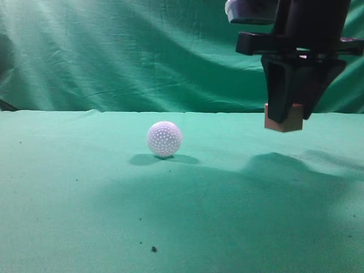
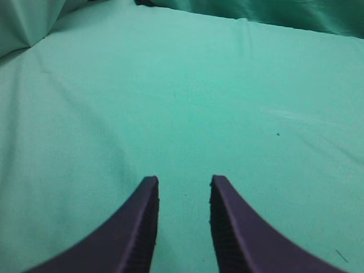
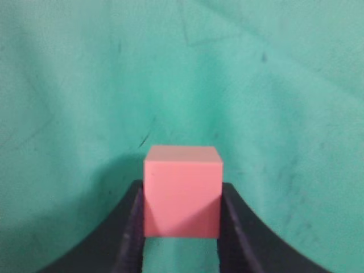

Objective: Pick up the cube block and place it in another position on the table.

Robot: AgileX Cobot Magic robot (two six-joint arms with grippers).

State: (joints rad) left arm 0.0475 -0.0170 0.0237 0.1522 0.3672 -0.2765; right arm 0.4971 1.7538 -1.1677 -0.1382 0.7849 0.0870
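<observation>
At the upper right of the exterior view the right gripper (image 1: 291,116) hangs above the table (image 1: 68,187), its dark fingers clamped on the cube block (image 1: 286,120); the reddish-brown block sits clear of the green cloth, with a soft shadow on the surface below it. In the right wrist view the cube block (image 3: 182,190) fills the lower middle of the frame, pinched on both sides by the right gripper (image 3: 182,227). A white dimpled ball (image 1: 164,139) rests on the cloth near the centre of the exterior view, well apart from the block; the left gripper (image 2: 183,199), at the bottom of its wrist view, holds its jaws narrowly parted over bare cloth, gripping nothing.
</observation>
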